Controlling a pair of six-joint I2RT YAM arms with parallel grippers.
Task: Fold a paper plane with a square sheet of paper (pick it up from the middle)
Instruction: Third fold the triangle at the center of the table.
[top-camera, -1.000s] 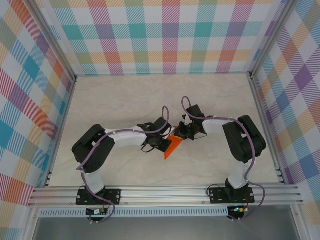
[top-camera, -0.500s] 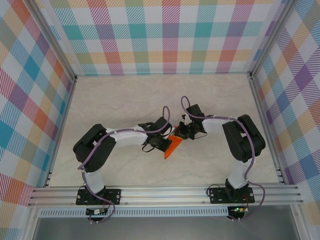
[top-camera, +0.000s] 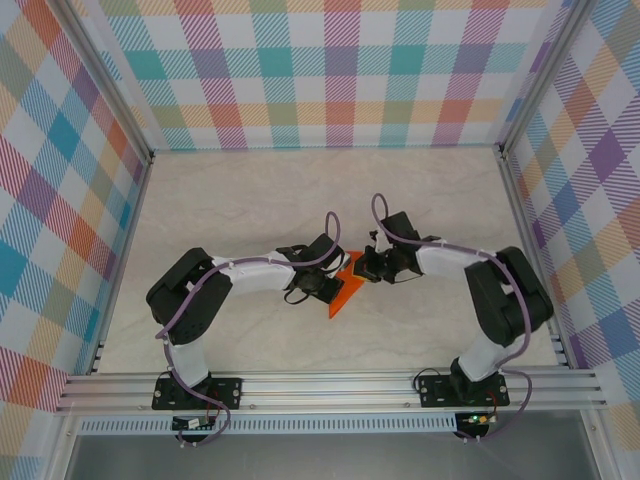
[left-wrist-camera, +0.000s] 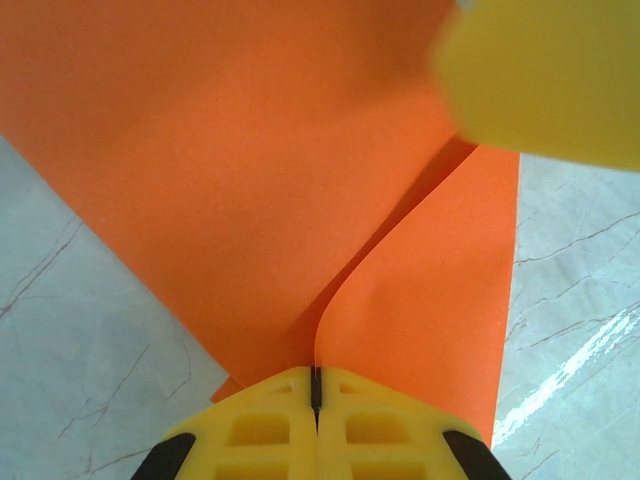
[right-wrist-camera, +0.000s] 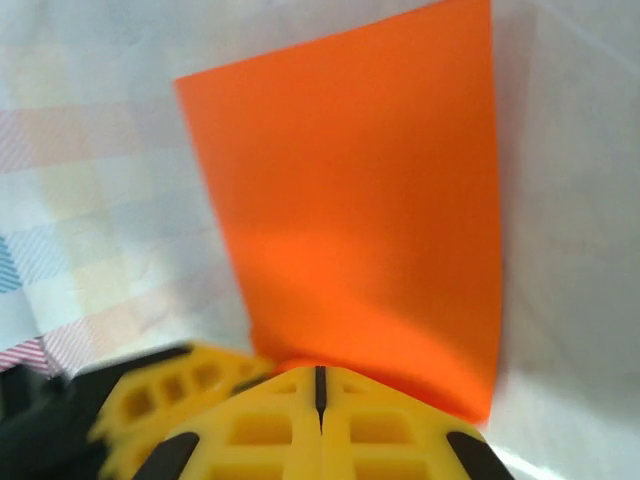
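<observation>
1. Two arms meet mid-table (top-camera: 250, 200): left arm (top-camera: 250, 272) comes in from the left, right arm (top-camera: 500, 295) from the right, wrists close together.
2. Paper (top-camera: 343, 296) sits between the two grippers, roughly at table centre, already creased to a pointed shape. From above I can't tell if the tip touches the table or hangs clear.
3. Long axis: from the far end by the right gripper down to a tip aimed at the near edge, slightly left.
4. Left gripper (top-camera: 322, 288): clamped on the paper's left side. In its wrist view the fingers are pressed together on a crease, with two flaps fanning out in a V ahead of them.
5. Right gripper (top-camera: 370, 268): shut but not clamped on the paper, lifted just over the far-right end. In its wrist view one flat panel runs straight out from the closed fingers.
6. Key relation, my read: only the left grips the paper and the near tip is free. The left arm is nearer, since it holds the paper. Left pins the crease, so right looks like the one free to re-grip.
7. Blurred yellow finger (left-wrist-camera: 540, 80) at the top right of the left wrist view is probably the right gripper's, just beside the flap.
</observation>
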